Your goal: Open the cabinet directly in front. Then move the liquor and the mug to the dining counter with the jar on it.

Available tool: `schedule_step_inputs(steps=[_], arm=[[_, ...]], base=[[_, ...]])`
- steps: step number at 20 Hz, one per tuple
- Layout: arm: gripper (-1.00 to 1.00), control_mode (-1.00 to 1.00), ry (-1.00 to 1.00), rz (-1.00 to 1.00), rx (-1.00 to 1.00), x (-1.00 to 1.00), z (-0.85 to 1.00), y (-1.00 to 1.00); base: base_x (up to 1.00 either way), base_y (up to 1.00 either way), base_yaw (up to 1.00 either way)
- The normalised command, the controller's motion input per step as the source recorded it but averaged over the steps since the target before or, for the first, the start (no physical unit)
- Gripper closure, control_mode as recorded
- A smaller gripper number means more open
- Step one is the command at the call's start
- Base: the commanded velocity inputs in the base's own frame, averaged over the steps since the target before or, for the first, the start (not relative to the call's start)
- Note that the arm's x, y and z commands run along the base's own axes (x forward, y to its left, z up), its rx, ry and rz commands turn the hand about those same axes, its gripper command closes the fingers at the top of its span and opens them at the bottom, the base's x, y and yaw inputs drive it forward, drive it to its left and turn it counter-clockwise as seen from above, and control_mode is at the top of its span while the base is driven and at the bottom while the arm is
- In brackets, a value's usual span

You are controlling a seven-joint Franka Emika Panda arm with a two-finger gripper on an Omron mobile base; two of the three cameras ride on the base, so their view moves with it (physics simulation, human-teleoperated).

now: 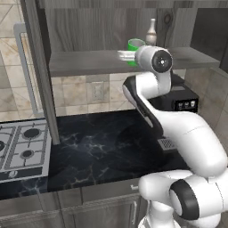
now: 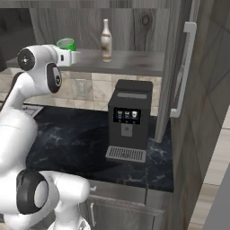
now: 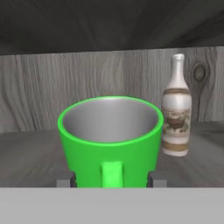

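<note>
With both cabinet (image 1: 111, 26) doors swung open, the mug (image 3: 110, 140) stands upright on the shelf near its front edge, handle facing the hand cam. Gripper (image 3: 111, 179) is level w/ the mug's lower half, one fingertip (image 3: 65, 179) on each side of the body, right beside it; can't tell if they're touching, so grip unconfirmed. Jaws approx mug-wide. Liquor (image 3: 176, 109) stands upright just beside the mug, a bit further back twd the cabinet's rear wall, narrow gap between them. Shelf is bare on the mug's other side. Below the mug: black counter (image 1: 98, 147), coffee machine (image 2: 129, 119) on it, hob (image 1: 22, 147) well off to the side.
</note>
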Motion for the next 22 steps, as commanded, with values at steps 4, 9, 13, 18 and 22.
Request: schedule_step_inputs(steps=[4,9,13,18,22], arm=[[1.0,-1.0,0.0,-0.02,0.06,-1.0,0.48,-0.33],[1.0,-1.0,0.0,-0.03,0.01,-1.0,0.12,-0.25],[1.0,-1.0,0.01,0.0,0.0,-1.0,-0.02,-0.16],[1.0,-1.0,0.02,0.0,0.0,-1.0,-0.21,-0.13],[1.0,-1.0,-0.1,0.0,0.0,-0.88,-0.16,-0.02]], base=[[0.0,0.0,0.0],[0.0,0.0,0.0],[0.0,0.0,0.0],[0.0,0.0,0.0],[0.0,0.0,0.0]])
